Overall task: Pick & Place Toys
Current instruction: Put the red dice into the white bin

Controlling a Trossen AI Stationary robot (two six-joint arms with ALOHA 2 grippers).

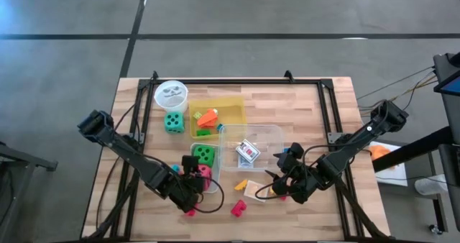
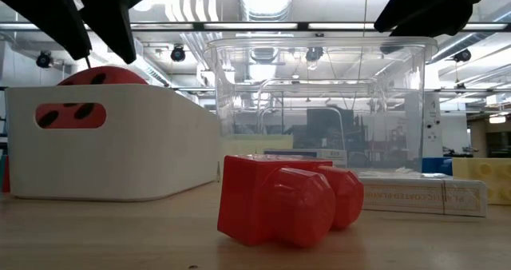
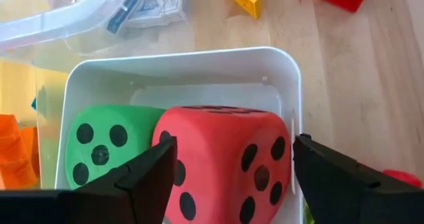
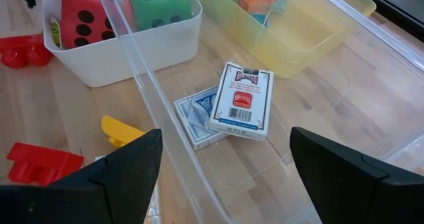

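Observation:
A red dotted die (image 3: 225,161) and a green die (image 3: 99,141) sit side by side in a white bin (image 3: 285,71), near the table's front left (image 1: 205,164). My left gripper (image 3: 233,144) is open just above the bin, one finger on either side of the red die; the low view shows its fingers (image 2: 96,14) clear above the die (image 2: 100,77). My right gripper (image 4: 225,136) is open and empty over the near wall of the clear box (image 4: 152,124). Two card packs (image 4: 242,101) lie flat in that box. A teal die (image 1: 173,121) stands on the table.
A yellow tray (image 1: 230,106) holds orange and green blocks. A white cup (image 1: 171,94) stands at the back left. Red blocks (image 1: 238,209) (image 4: 40,161), a yellow block (image 4: 119,131) and a flat card pack (image 2: 423,194) lie loose on the front of the table.

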